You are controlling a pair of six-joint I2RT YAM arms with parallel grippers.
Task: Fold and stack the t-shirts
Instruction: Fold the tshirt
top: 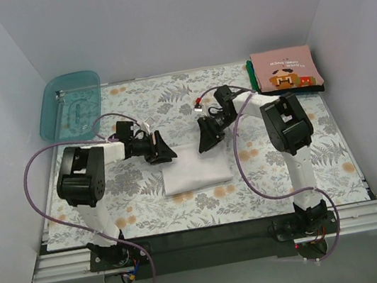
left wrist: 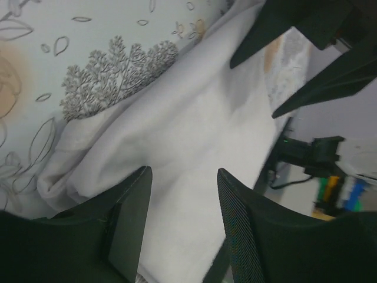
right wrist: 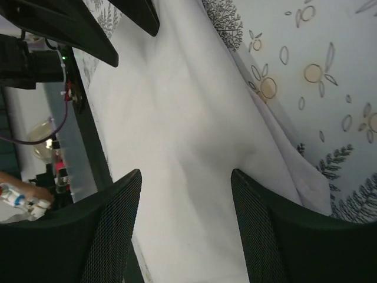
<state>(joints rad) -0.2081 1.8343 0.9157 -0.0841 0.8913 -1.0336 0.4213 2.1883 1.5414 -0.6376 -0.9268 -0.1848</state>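
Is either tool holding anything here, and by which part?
Nothing is held: both the left tool and right tool are open over the folded white cloth t-shirt.

Soft matt white t-shirt (top: 195, 172) cloth, glossy translucent plastic tray (top: 70, 103), smooth floral-printed table cover (top: 148, 205).

Overhead view; two wrist close-ups of white t-shirt (top: 195, 173)

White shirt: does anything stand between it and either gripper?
Nothing visible does. The wrist views show the left gripper and the right gripper, both open, right over the white shirt. Only the shirt's own cloth shows between each pair of fingers.
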